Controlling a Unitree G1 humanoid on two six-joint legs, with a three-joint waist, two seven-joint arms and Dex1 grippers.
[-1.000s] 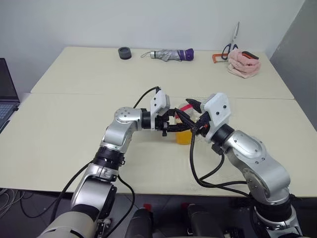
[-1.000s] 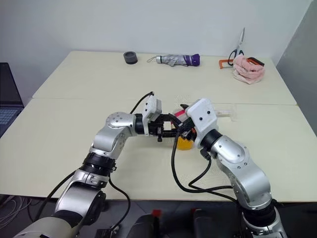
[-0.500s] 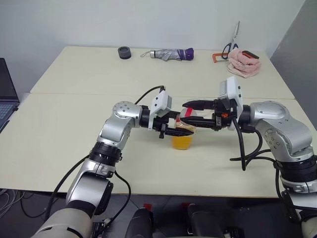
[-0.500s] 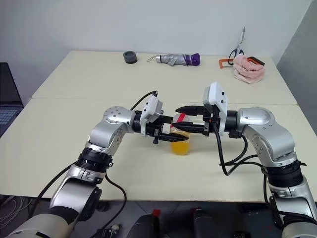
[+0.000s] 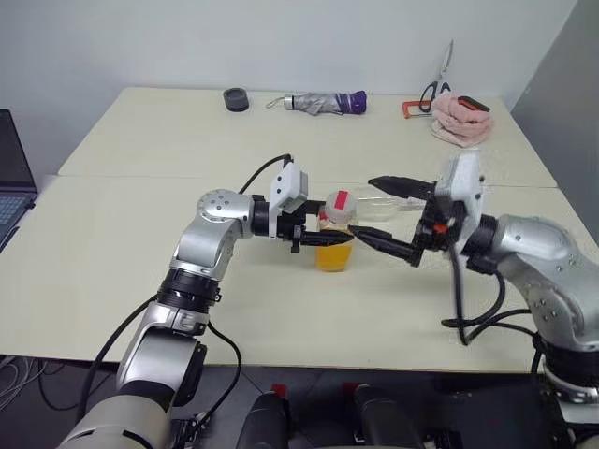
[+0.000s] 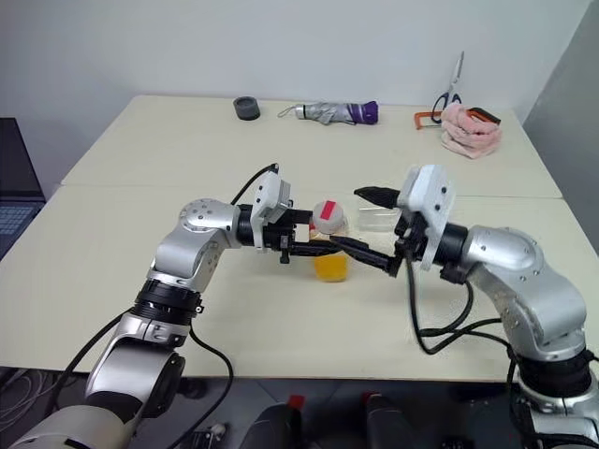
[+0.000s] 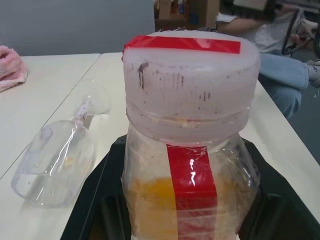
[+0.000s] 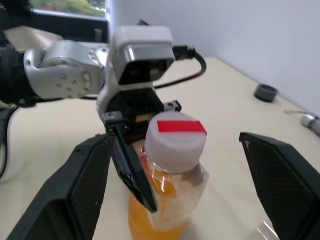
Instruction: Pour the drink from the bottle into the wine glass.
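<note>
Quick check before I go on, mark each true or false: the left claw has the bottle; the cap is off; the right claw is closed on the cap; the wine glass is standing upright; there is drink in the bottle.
1. The left claw holds the bottle. True.
2. The cap is off. False: it sits on the neck.
3. The right claw is closed on the cap. False: its jaws stand wide open, clear of it.
4. The wine glass stands upright. False: it lies on its side on the table.
5. The drink is in the bottle. True.

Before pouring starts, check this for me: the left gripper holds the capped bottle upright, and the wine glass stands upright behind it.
One thing is wrong. The wine glass lies on its side on the table, as the left wrist view shows. The rest holds: the left gripper holds the bottle upright, cap on.
</note>
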